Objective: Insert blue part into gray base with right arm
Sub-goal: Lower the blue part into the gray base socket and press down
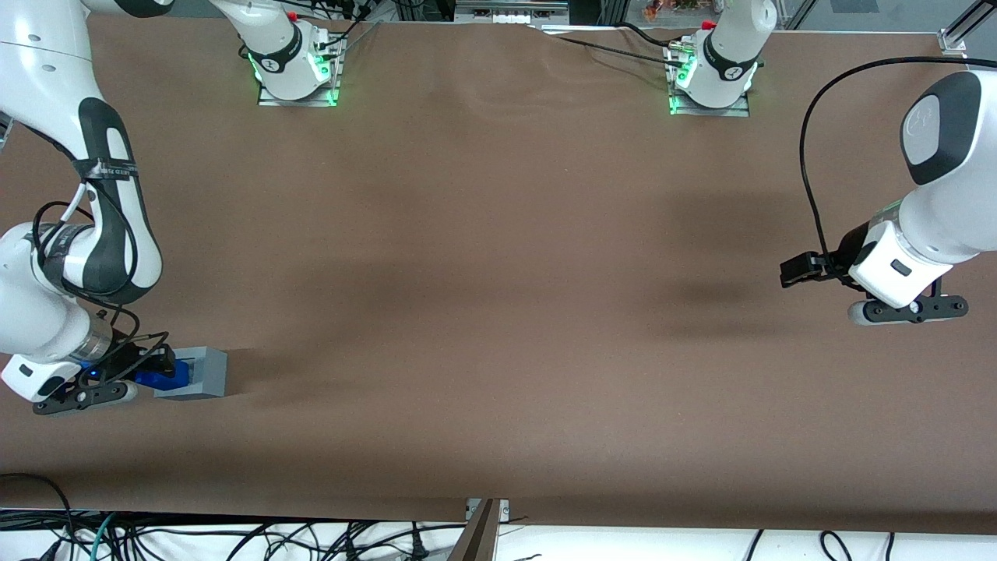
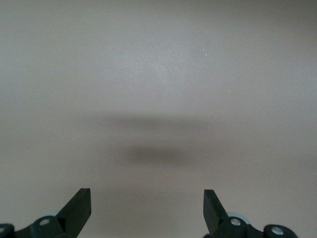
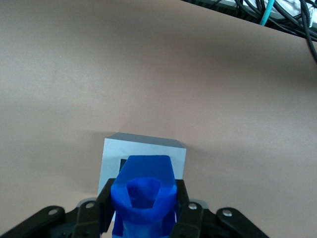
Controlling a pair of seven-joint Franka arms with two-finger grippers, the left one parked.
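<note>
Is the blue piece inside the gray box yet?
Partly, it seems. The gripper holds the blue piece, its tip at the gray box socket; most of it sticks out.

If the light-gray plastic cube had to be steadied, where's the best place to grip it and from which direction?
Probably from above, across two flat side walls of the light-gray plastic cube. Its socket face is taken: the black two-finger gripper, shut on the bright-blue notched block, presses that block into it, so that face is blocked.

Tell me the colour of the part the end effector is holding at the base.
Bright blue, clearest in the right wrist view, held by the end effector against the gray base.
</note>
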